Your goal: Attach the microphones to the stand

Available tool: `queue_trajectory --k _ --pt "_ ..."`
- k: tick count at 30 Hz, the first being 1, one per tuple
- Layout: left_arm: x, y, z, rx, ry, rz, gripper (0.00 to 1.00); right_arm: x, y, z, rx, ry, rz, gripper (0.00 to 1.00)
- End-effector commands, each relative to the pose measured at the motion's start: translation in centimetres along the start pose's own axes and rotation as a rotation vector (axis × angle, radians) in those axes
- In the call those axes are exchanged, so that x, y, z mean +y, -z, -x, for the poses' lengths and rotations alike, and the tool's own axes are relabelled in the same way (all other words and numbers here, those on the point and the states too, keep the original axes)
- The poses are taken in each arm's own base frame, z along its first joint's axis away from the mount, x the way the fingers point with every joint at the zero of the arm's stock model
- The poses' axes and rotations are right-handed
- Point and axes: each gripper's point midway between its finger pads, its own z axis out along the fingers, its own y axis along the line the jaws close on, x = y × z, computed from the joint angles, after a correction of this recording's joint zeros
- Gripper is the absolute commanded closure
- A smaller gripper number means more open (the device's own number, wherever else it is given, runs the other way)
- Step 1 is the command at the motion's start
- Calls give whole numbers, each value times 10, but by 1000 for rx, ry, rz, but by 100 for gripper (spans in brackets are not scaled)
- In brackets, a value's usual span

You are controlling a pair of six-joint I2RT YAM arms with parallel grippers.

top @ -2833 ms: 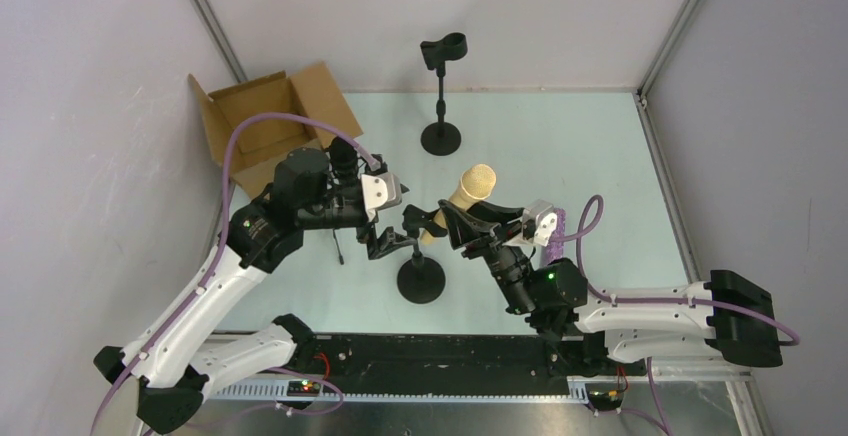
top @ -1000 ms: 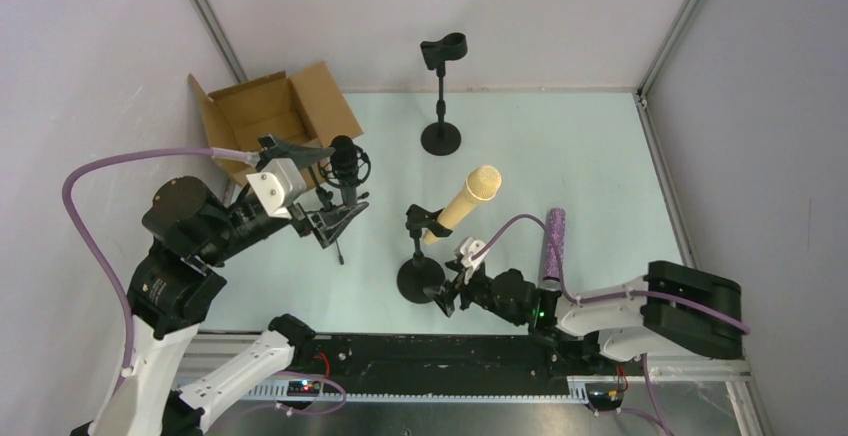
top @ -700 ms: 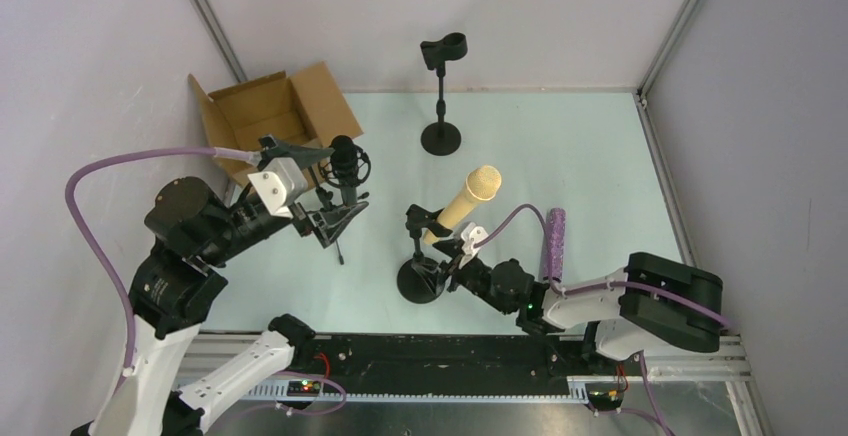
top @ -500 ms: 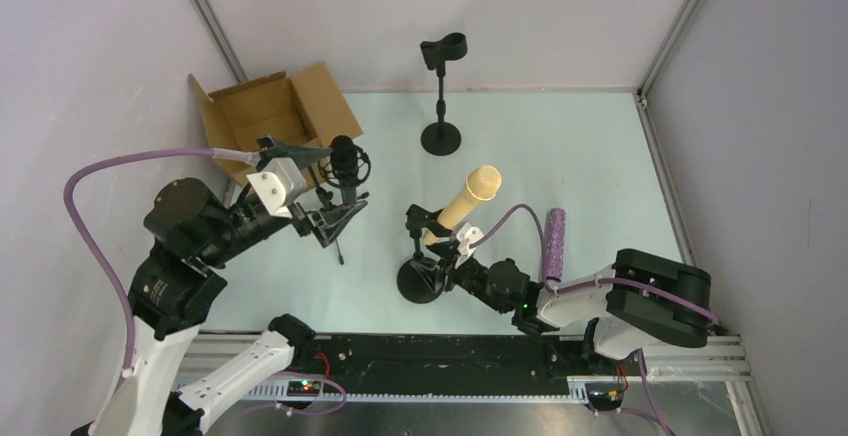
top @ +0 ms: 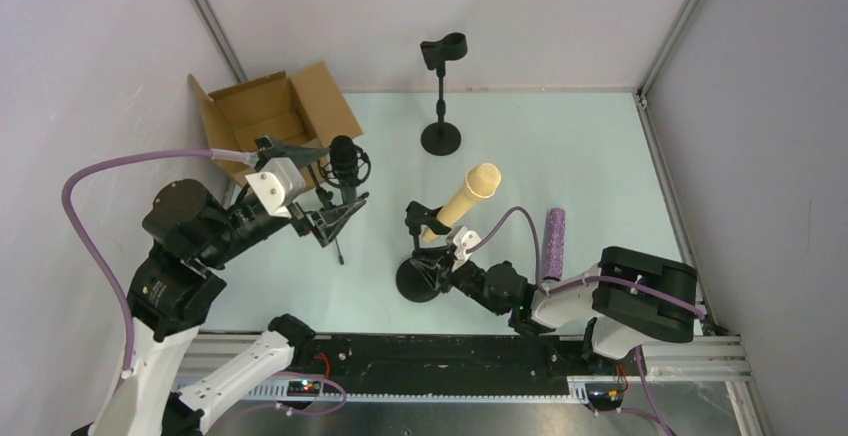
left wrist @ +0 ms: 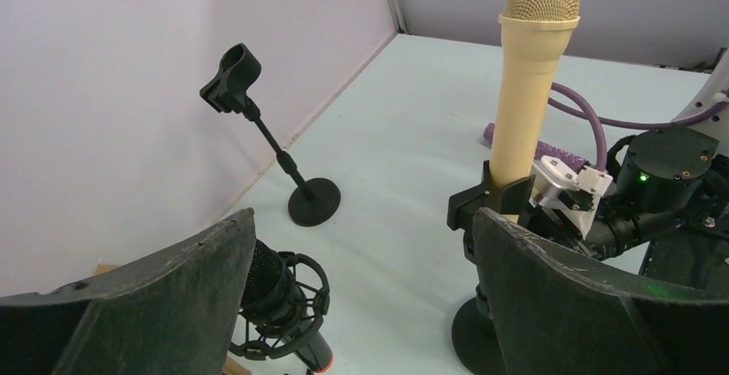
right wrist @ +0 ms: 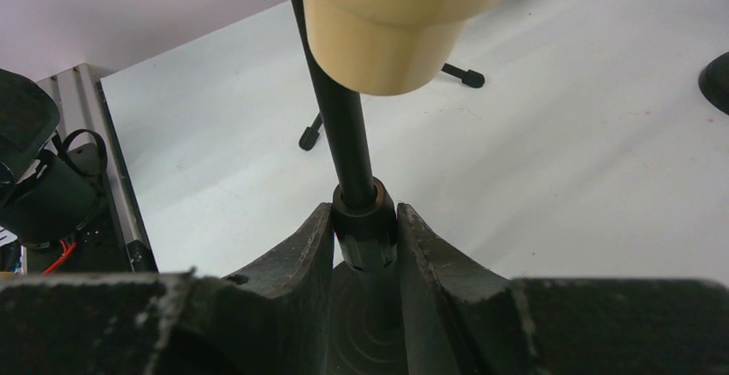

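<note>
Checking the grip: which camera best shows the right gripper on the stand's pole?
Right wrist: the right gripper has a finger against each side of the stand pole at its collar. Top external shows the gripper at the pole, contact hidden. Left wrist: the grip is out of sight.

I can read no text, label, brand, number or sign in any of the three views.

Surfaces I checked:
- the barrel of the cream microphone [left wrist: 526, 91]
- the flaps of the cardboard box [top: 262, 121]
- the white camera housing [left wrist: 563, 187] on the right arm

The housing may carry small moulded marks, but at this size I cannot make them out. The green indicator light [left wrist: 640, 177] on the right arm is a plain dot, not a character.
</note>
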Motion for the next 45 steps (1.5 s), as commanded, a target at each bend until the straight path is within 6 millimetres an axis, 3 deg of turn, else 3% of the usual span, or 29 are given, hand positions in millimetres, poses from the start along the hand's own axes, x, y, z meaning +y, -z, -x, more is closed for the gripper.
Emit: queue_trajectory --k 1,5,11,18,19,20,21,22,33,38,45 --pt "5 4 1 -7 -13 34 0 2 -9 24 -92 32 -24 91" --pt "5 5 0 -5 -15 36 0 -11 -18 34 -109 125 -91 99" --pt "6 6 -2 -3 -24 47 0 -38 -41 52 -132 167 -113 100" --pt "3 7 -10 8 -29 41 0 -75 -87 74 -154 204 -121 100" --pt "3 7 -10 8 -29 39 0 -82 -95 85 -175 207 -133 100" --pt "2 6 -13 13 -26 35 0 -85 -101 79 -163 209 -128 100" --pt "2 6 -13 13 -26 35 0 -92 -109 90 -187 206 -138 100" --pt "2 6 -15 17 -25 35 0 -95 -115 85 -178 207 -130 100" --pt "5 7 -16 21 -17 55 0 -145 -189 100 -244 177 -166 100" --pt "4 6 -19 29 -5 55 0 -163 -211 99 -247 164 -173 100" --pt "0 4 -23 32 8 34 0 -170 -227 88 -219 154 -171 100"
